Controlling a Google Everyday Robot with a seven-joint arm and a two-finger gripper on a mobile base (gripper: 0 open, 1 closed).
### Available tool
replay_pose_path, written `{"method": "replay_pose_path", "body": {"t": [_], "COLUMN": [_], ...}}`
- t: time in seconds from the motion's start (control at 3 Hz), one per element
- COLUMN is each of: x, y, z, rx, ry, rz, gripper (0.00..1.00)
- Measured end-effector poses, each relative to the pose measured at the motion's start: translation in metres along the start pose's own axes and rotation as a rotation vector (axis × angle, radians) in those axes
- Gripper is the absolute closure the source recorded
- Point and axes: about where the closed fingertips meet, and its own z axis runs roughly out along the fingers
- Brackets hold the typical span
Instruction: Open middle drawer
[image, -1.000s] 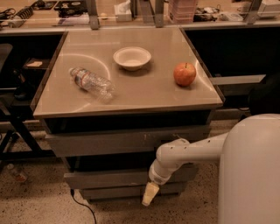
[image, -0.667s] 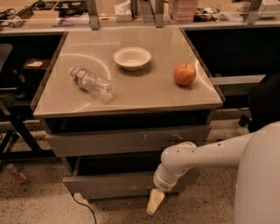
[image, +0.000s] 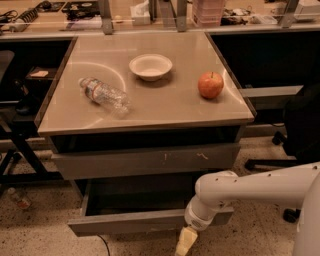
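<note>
Since the earlier frames the middle drawer (image: 140, 222) has slid further out, and the end effector (image: 185, 242) has dropped lower in the view with it. That drawer now stands well open beneath the top drawer (image: 145, 160), its plain grey front low in the view and its tray stretching back under the cabinet. The tray's inside is dark, so little of it can be made out. Part of the front is covered by the arm (image: 250, 187).

The pale end effector points downward just in front of the drawer's lower edge, and its tip is cut off by the bottom of the view. It seems to touch the front, though the contact itself is hidden. Whether it is clenched or released cannot be told.

The arm reaches in from the right edge, where its base is cut off. It runs leftward, nearly level, and bends sharply down at a rounded joint.

On the surface (image: 165, 107) sit a bowl (image: 150, 66) and an apple (image: 210, 85), and a bottle (image: 105, 94) lies on its side, all well apart.
</note>
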Motion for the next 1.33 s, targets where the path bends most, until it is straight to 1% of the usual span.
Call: {"method": "replay_pose_path", "body": {"t": [0.33,1.0,1.33], "x": [0.003,-0.017,-0.024], "y": [0.001,-0.025,-0.031], "z": [0.0,0.019,0.024], "rx": [-0.003,-0.014,-0.019], "ry": [-0.002,0.01,0.019], "rz": [0.01,-0.043,-0.062], "gripper": [0.0,0.0,0.0]}}
